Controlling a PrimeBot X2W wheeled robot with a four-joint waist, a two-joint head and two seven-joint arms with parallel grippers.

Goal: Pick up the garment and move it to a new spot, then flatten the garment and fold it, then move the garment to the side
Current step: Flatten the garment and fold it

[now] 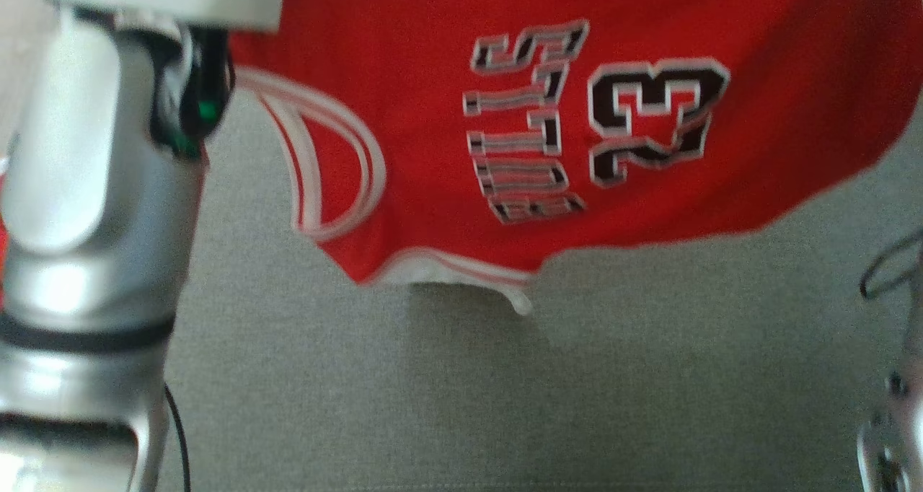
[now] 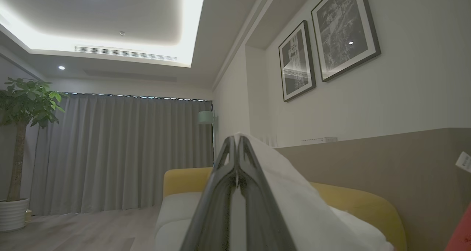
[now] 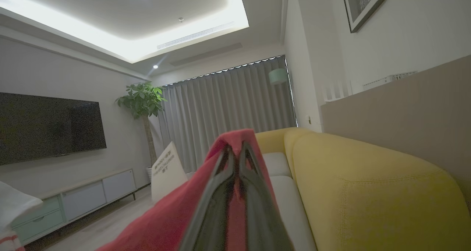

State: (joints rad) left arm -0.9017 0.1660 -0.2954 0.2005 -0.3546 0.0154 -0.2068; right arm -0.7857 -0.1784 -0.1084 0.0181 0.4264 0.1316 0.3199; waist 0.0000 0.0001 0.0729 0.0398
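Head camera: set high, pitched steeply down, very close on the red garment [image 1: 433, 81] over a grey fabric surface [image 1: 505, 391]. The left forearm [image 1: 94, 189] crowds that view's left edge; focus is soft. Left wrist camera: set low, sights upward along the left hand [image 2: 237, 148], past the yellow sofa [image 2: 360, 203] to the curtain [image 2: 121, 151], potted plant [image 2: 25, 100], framed pictures [image 2: 342, 30] and lit ceiling [image 2: 110, 15]. Right wrist camera: similar upward tilt along the right hand [image 3: 235, 148], turned more toward the television [image 3: 48, 127]. Both wrist views share the yellow sofa [image 3: 368, 177], curtain [image 3: 228, 107], potted plant [image 3: 141, 98] and ceiling [image 3: 154, 19]. The garment [image 3: 165, 221] lies close under the right lens, shared with the head view.
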